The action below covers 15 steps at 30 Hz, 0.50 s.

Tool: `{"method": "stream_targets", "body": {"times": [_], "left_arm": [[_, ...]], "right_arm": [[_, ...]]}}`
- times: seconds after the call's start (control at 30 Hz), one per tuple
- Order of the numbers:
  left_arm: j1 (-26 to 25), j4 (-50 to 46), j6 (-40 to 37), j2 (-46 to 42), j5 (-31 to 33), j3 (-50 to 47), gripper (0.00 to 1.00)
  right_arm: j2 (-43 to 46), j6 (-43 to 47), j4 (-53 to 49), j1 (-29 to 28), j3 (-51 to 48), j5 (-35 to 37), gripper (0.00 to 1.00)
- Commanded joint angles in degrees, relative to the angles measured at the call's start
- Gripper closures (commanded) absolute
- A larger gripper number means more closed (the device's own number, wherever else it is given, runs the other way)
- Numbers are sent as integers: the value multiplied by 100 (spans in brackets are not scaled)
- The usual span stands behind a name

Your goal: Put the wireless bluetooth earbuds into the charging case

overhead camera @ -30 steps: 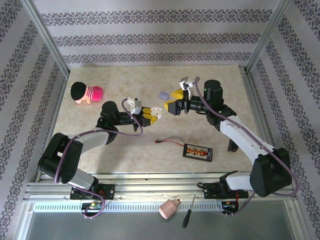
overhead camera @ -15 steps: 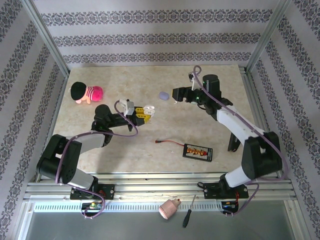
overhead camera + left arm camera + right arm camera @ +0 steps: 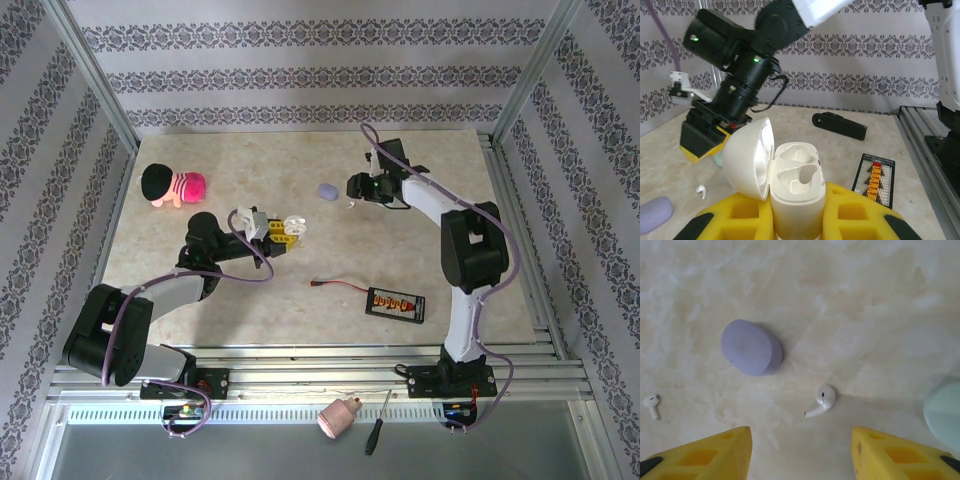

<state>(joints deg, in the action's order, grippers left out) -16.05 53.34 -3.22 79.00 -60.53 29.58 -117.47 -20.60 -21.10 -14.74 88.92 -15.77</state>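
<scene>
Right fingers (image 3: 715, 452) have dropped — spread — over a glossy earbud (image 3: 821, 400); left fingers (image 3: 855, 217) pinch the oval case (image 3: 795, 195).

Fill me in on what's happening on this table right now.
The left gripper holds a white charging case upright in its fingers, lid flipped open and both wells empty. The right gripper hangs over the table with its fingers apart, lined up on a white earbud lying loose. A closed lavender case sits beside it, a second white earbud lies farther off, and a pale green case is nearby. No earbud is in the case yet.
</scene>
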Motion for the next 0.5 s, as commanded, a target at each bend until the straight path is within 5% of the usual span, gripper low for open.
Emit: {"method": "stream_targets", "body": {"times": [0.0,0.47], "left_arm": [[27,-288,-400,-166,31,-41,92],[29,-184,-342,-96,-132,-75,91]], "right_arm": [[-371,296,-1292,30,755,193,48],[-1869,1172,-3233,-122,3112,486,54]]}}
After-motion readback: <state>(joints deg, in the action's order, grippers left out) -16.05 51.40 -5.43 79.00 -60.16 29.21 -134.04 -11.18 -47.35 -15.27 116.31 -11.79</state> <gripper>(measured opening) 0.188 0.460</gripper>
